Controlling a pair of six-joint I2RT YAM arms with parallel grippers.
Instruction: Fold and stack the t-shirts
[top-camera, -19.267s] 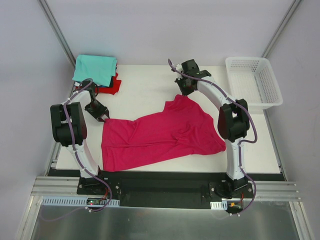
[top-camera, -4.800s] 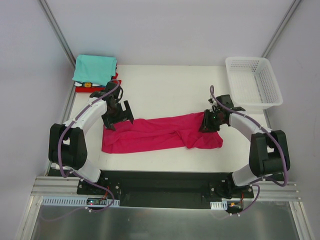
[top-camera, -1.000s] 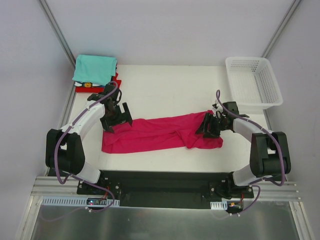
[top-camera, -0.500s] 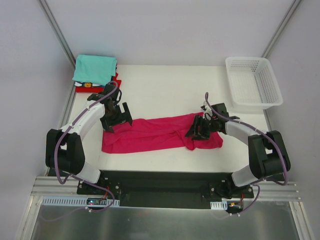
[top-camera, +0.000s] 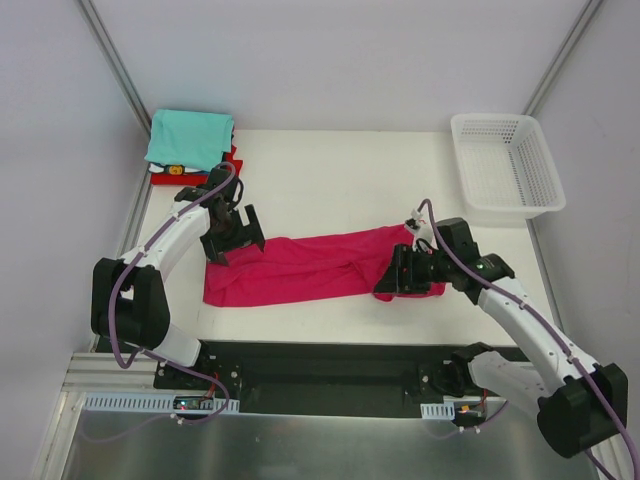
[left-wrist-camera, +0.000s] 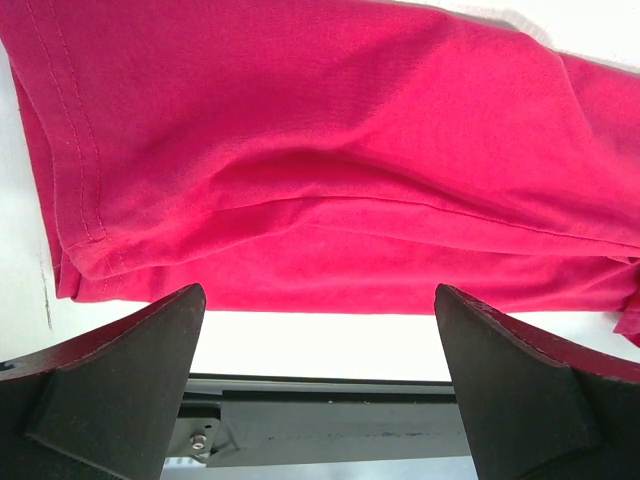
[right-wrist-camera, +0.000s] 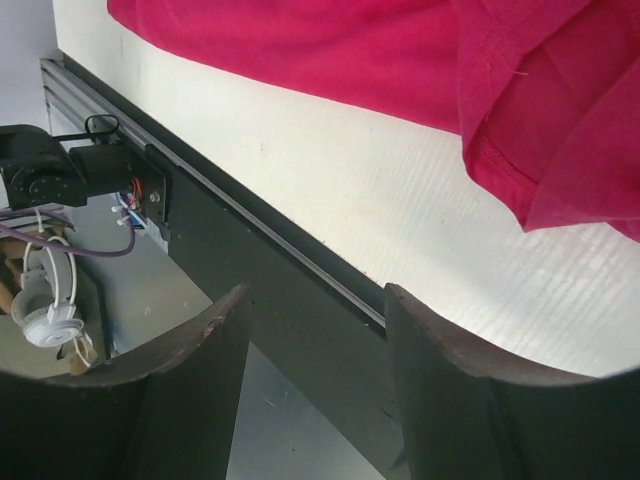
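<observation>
The magenta-pink t-shirt lies on the white table as a long band folded lengthwise. My left gripper hangs wide open over the band's far left end, nothing between its fingers. In the left wrist view the t-shirt fills the upper part, above the gripper. My right gripper stands open over the bunched right end. In the right wrist view the gripper holds nothing, and the cloth lies beyond it. Folded teal, red and dark-and-white t-shirts are stacked at the far left corner.
A white mesh basket stands at the far right of the table. The table's black front rail runs just below the shirt's near edge. Grey walls close in both sides.
My right arm has swung: its elbow came toward the table's near edge and the gripper moved nearer, over the shirt's right end. The left arm has risen and its gripper has opened wide.
</observation>
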